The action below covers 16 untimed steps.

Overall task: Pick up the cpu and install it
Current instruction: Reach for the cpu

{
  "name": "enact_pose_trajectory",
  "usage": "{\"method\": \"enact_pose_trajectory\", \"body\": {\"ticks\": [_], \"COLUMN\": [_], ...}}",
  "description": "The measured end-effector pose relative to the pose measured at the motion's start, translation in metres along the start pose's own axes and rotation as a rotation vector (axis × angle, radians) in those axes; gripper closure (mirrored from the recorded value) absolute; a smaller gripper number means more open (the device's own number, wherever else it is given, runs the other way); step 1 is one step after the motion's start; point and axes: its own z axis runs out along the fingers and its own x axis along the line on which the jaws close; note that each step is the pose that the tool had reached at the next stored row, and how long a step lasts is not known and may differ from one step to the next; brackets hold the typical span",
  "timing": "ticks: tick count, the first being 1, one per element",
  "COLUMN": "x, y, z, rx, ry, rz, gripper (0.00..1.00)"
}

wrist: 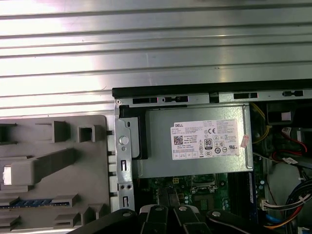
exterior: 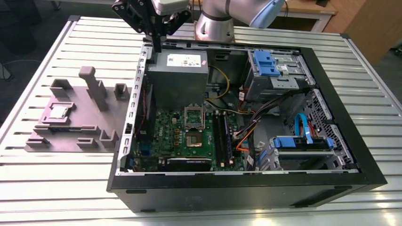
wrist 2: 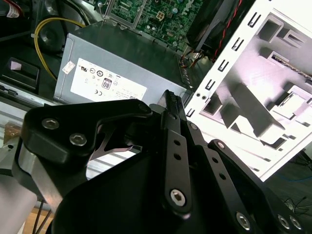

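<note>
Well, closest to me the slatted metal table (exterior: 56, 188) carries an open computer case (exterior: 251, 188), its black side wall facing me and its insides in plain sight. Just past that wall lies the green motherboard (exterior: 179, 129) with its processor socket (exterior: 193, 139) uncovered, and towards the exterior view's right a blue drive caddy (exterior: 301, 143) sits among loose cables. Beside the case, on the exterior view's left, a grey fixture plate (exterior: 84, 117) rests on the table, with upright blocks and slots across it. The cpu (exterior: 60, 111) lies flat in a square pocket of that plate, shiny side up, with nothing touching it. Further back inside the case stands the grey power supply (exterior: 178, 75) with its white label, which both wrist views catch from above (wrist: 195, 165) (wrist 2: 122, 53). Over the far corner of the case, above the power supply's far edge and near the metal rim, hangs the black gripper (exterior: 156, 46) (wrist 2: 170, 100) (wrist: 165, 197). Its fingers are drawn together with nothing between them, and it is well apart from the cpu. Behind it rises the silver robot arm (exterior: 217, 21), and a second blue drive cage (exterior: 267, 63) sits at the case's far side.
</note>
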Motion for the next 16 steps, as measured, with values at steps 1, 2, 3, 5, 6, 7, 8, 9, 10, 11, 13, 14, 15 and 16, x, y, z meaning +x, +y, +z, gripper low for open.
{"method": "enact_pose_trajectory", "body": {"ticks": [1,2,3,5,6,7,8,9,10,11,13,14,15,16], "x": [0.0,0.0,0.0,0.0001,0.0001,0.0001,0.0016,0.0039,0.0045,0.0049,0.0062,0.0069,0.0076,0.008], "y": [0.0,0.0,0.0,0.0,0.0,0.0,-0.0002,-0.0004,-0.0005,-0.0005,-0.0006,-0.0006,-0.0007,-0.0007], "z": [0.0,0.0,0.0,0.0,0.0001,0.0001,0.0024,0.0023,0.0023,0.0023,0.0022,0.0023,0.0023,0.0022], "rx": [0.0,0.0,0.0001,0.0001,0.0001,0.0,0.0,0.0,0.0,0.0,0.0,0.0,-0.0001,0.0], "ry": [0.0,0.0001,0.0001,0.0001,0.0001,0.0,0.0,0.0,0.0,0.0,0.0001,0.0,-0.0001,0.0], "rz": [0.0,0.0,0.0,0.0,0.0,0.0,0.0,0.0,0.0,0.0,0.0,0.0,0.0,0.0], "gripper": [0.9,0.9,0.9,0.9,0.9,0.9,0.9,0.9,0.9,0.9,0.9,0.9,0.9,0.9]}}
